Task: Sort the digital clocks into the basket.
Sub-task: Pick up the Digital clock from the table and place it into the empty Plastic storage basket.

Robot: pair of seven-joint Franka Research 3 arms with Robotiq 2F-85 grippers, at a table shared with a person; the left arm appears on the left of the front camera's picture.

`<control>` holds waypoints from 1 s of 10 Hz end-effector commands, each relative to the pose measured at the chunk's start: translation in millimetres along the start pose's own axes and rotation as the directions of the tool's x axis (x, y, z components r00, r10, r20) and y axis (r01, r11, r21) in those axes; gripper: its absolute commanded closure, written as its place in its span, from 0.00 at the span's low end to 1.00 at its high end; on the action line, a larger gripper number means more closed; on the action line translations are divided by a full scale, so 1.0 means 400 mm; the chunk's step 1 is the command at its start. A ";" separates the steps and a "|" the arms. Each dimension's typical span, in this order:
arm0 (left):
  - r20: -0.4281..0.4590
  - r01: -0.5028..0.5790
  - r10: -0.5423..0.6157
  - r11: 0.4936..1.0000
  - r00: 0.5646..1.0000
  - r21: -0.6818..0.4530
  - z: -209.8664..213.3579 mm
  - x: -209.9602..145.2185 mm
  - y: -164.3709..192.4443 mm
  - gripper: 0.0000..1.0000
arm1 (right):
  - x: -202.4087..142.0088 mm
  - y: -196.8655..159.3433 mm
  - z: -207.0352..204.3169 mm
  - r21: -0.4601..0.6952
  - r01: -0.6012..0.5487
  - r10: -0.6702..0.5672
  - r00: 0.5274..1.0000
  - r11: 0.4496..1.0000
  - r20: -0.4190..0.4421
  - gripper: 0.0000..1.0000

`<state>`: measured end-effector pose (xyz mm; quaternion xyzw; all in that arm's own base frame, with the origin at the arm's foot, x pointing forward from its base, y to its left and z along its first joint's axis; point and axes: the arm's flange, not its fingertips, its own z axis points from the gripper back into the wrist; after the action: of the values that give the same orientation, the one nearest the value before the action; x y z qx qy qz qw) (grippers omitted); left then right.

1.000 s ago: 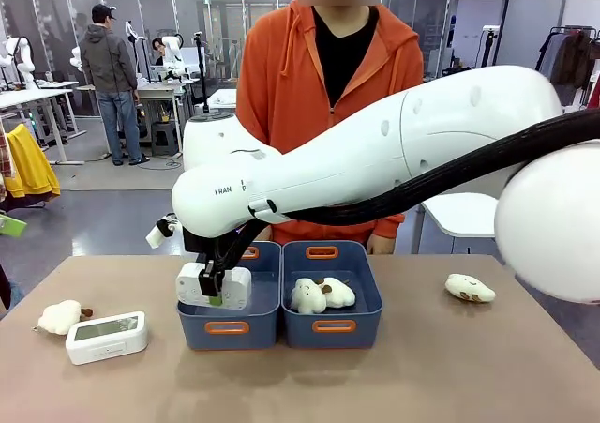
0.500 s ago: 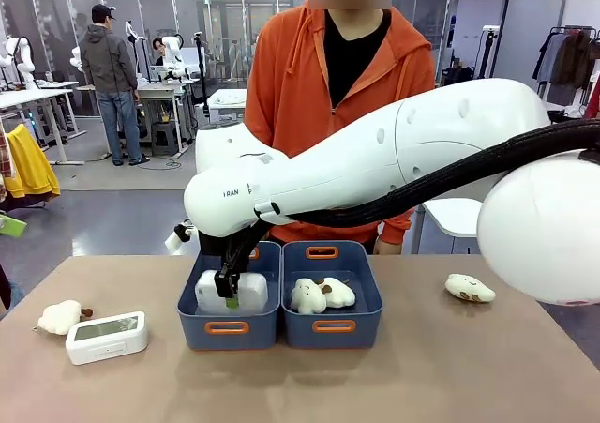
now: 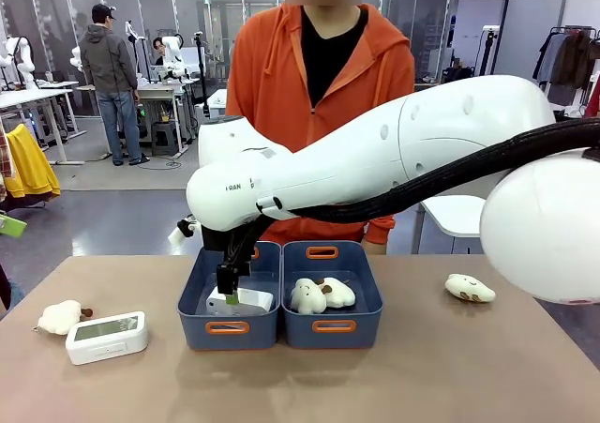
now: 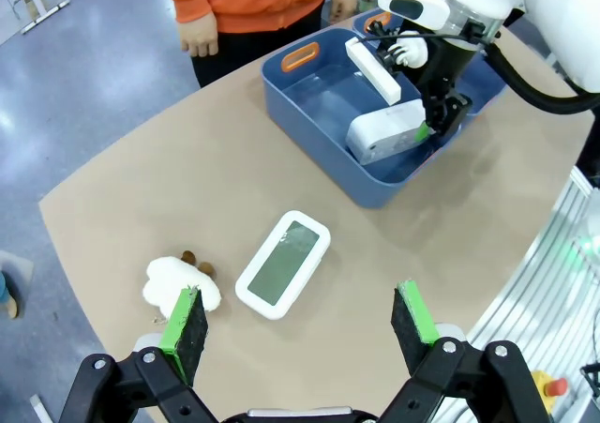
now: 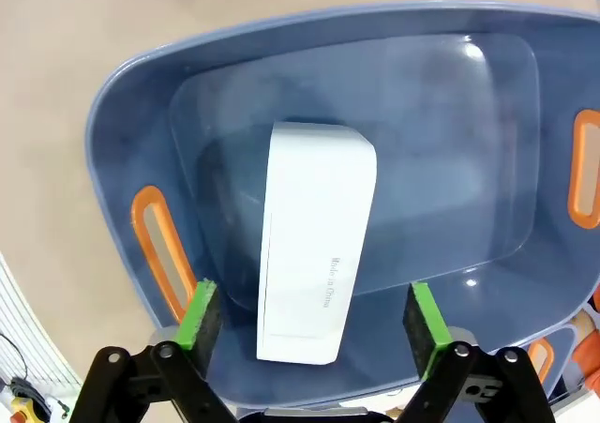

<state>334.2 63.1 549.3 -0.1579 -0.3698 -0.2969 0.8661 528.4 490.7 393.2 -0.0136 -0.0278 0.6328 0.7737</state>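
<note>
One clock (image 5: 314,254) is lying loose in the basket (image 5: 117,132), the right end effector (image 5: 309,303) hanging spread wide above it, gripping nothing: the drop-off is ending. The other clock (image 4: 283,264) is sitting on the worktop (image 4: 122,188) below the wide-open left end effector (image 4: 298,299), likely needing a grasp next.

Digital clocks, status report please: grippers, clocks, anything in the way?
Open left gripper above the table clock. Open right gripper over the second clock, inside the basket. A plush toy beside the table clock, not touching.
</note>
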 end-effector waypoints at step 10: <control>0.004 0.006 -0.006 1.000 1.000 -0.008 0.000 0.002 0.003 0.00 | 0.002 0.001 -0.019 0.008 -0.001 0.001 1.000 1.000 -0.006 0.00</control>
<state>334.2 63.1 549.2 -0.1579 -0.3698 -0.2969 0.8661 529.1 491.2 384.8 -0.0123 -0.0220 0.6330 0.7738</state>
